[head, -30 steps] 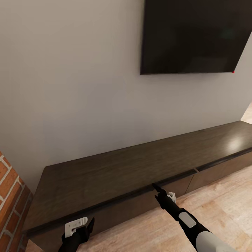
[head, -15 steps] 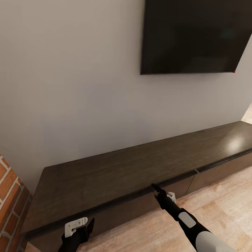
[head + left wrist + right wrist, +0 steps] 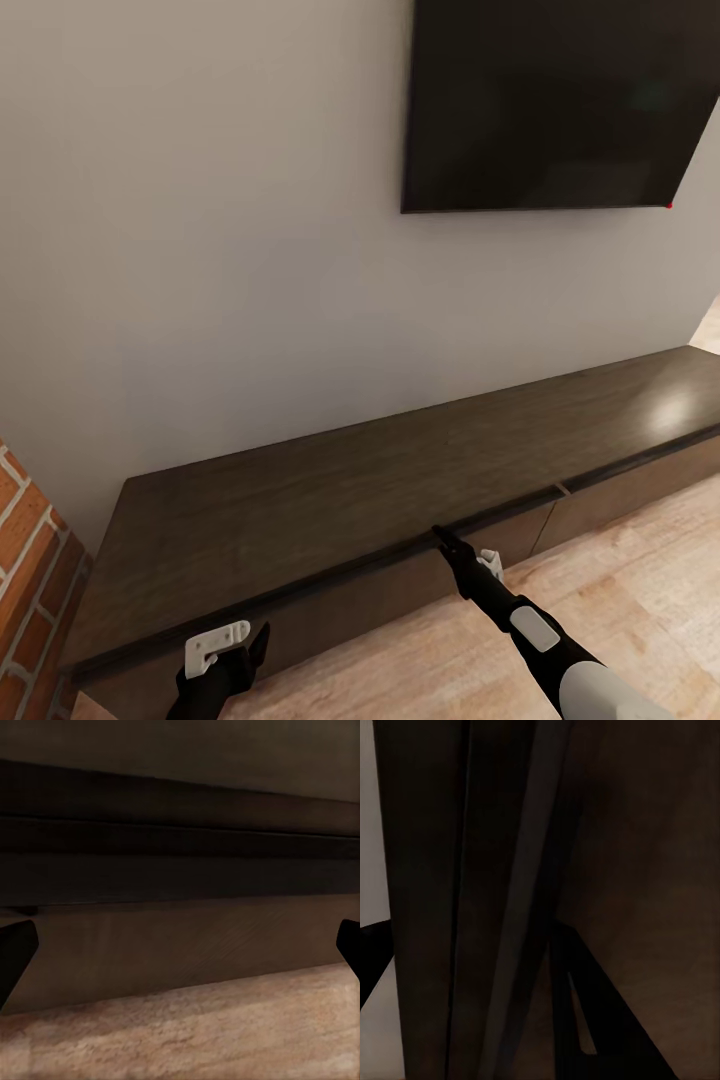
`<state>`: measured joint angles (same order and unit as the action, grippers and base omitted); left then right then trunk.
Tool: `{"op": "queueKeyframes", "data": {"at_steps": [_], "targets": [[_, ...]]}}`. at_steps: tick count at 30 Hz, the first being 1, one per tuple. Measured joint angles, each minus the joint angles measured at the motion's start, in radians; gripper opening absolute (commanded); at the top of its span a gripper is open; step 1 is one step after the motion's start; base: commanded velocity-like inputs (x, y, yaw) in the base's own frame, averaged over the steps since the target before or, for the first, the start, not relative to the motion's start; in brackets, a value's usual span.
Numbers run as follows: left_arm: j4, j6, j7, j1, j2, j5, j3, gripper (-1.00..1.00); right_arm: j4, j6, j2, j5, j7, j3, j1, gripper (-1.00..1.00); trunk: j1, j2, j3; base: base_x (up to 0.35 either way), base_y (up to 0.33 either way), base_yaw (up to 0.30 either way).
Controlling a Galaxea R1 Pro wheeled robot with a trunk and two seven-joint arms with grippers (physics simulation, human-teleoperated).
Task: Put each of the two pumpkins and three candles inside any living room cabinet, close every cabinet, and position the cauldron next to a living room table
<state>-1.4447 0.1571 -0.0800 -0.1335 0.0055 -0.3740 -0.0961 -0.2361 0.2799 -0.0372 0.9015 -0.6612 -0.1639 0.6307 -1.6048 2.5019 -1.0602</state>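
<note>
The right end effector (image 3: 441, 537) has crept a tiny bit closer to the front lip of the cabinet (image 3: 330, 480) than it was a moment ago; the rest looks the same. Its tip now sits right at the dark groove under the flat top, well left of where two drawer fronts meet. In the right wrist view one finger (image 3: 592, 1020) lies close along the dark wood of the cabinet front, and the other finger shows far off at the edge, so the right end effector looks spread open with nothing in it. The left end effector (image 3: 262, 638) hangs low in front of the cabinet, near its end by the brick wall (image 3: 25, 560). In the left wrist view its two fingertips (image 3: 15, 952) sit wide apart, so it is open and holds nothing. Straight ahead of it are the drawer front and the wood floor (image 3: 187, 1027). The cabinet fronts all look shut. I think the step in hand is opening a drawer so things can go inside later. Next, the right end effector needs to hook a finger into the groove at the top of the drawer front and pull back gently toward the robot. There is no handle, so the finger could slip off.
</note>
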Motion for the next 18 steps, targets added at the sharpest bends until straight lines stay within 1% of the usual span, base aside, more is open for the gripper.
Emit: {"op": "queueKeyframes", "data": {"at_steps": [5,9,18], "targets": [[0.0,-0.001,0.001,0.0,0.0,0.0,0.0,1.0,0.001,0.001,0.0,-0.001,-0.001,-0.001,0.001,-1.0,0.0,0.0,0.0,-0.033,0.0,0.0],[0.0,-0.001,0.001,-0.001,0.0,0.0,0.0,1.0,0.0,0.008,-0.001,0.008,-0.003,0.004,0.001,-1.0,0.0,0.0,0.0,-0.058,0.0,0.0],[0.0,-0.002,0.0,-0.003,0.0,0.0,0.0,1.0,0.0,0.009,-0.001,0.009,-0.004,0.004,0.001,-1.0,0.0,0.0,0.0,-0.008,0.0,0.0]]}}
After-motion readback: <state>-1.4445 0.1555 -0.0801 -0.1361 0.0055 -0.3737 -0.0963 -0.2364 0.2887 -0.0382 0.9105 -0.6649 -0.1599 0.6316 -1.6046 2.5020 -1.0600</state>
